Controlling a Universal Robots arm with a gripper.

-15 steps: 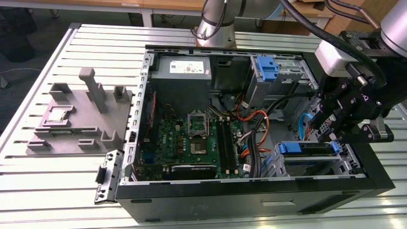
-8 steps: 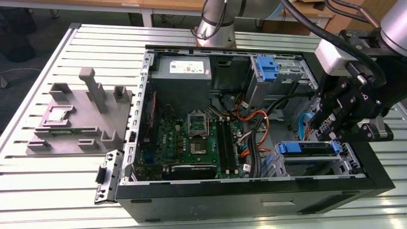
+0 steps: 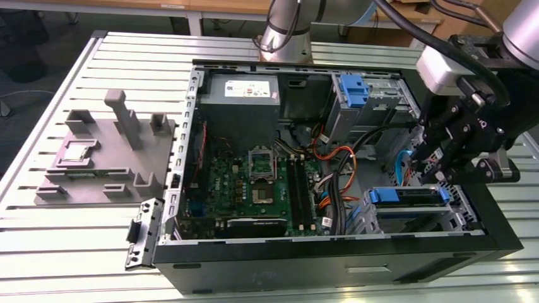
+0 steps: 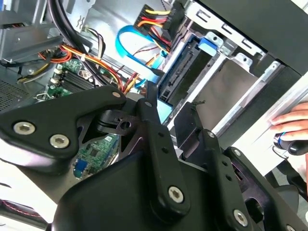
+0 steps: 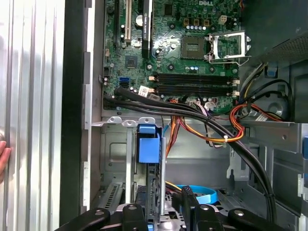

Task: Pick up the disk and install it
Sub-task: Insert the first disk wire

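One gripper (image 3: 445, 180) hangs over the drive cage (image 3: 461, 218) at the open computer case's (image 3: 337, 265) corner, on the exterior view's right. Whether it has hold of anything I cannot tell. The disk (image 3: 407, 197) sits on edge in that cage just under the gripper, its blue carrier rail uppermost; in the first wrist view the blue rail (image 5: 147, 144) stands upright between the cage's metal walls. A light blue flat cable (image 3: 402, 165) curls beside the cage, with orange and black leads running toward the motherboard (image 3: 252, 183). A grey power-supply box (image 3: 240, 95) fills the case's far corner. Outside the case, a grey fixture (image 3: 101, 151) rests on the slatted table (image 3: 84, 252). A person's hand (image 4: 293, 127) rests on the table's edge near the case.
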